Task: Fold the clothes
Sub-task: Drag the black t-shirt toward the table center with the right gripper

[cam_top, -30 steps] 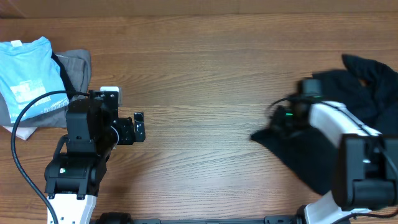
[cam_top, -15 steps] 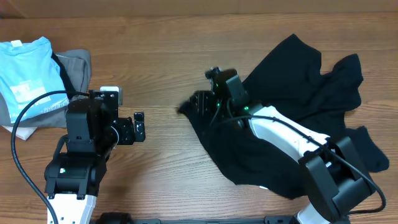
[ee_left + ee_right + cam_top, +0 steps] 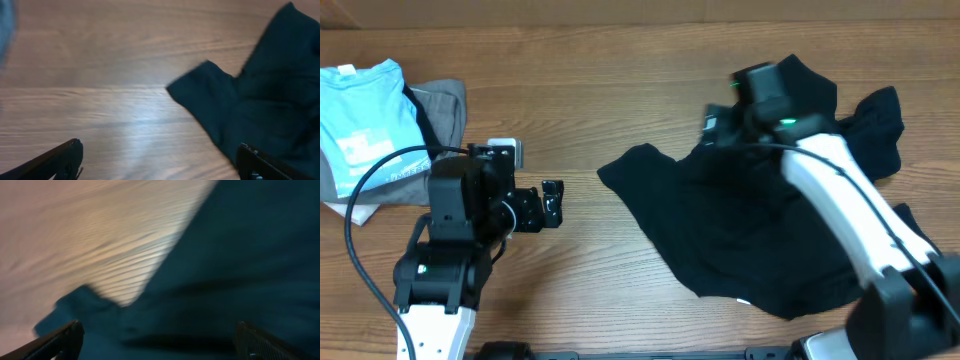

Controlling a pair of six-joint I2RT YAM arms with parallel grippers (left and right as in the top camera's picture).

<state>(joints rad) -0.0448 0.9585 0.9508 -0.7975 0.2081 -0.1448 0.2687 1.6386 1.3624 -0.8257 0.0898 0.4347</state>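
Observation:
A black garment (image 3: 760,230) lies loosely spread on the right half of the wooden table (image 3: 620,70), one corner reaching left toward the middle. My right gripper (image 3: 713,128) hovers over its upper part, open and holding nothing. In the right wrist view its fingers (image 3: 65,340) stand wide apart above the dark cloth (image 3: 235,255). My left gripper (image 3: 552,200) is open left of the garment, not touching it. In the left wrist view the garment's corner (image 3: 210,90) lies ahead and to the right of the open left gripper (image 3: 160,167).
A folded stack sits at the far left: a light blue shirt (image 3: 365,120) on top of a grey garment (image 3: 445,105), with white cloth (image 3: 355,210) showing underneath. A black cable (image 3: 360,190) loops beside the left arm.
The right gripper dragged the black garment left across the table, then opened, let it go and drew back to the upper right. The left arm barely shifted.

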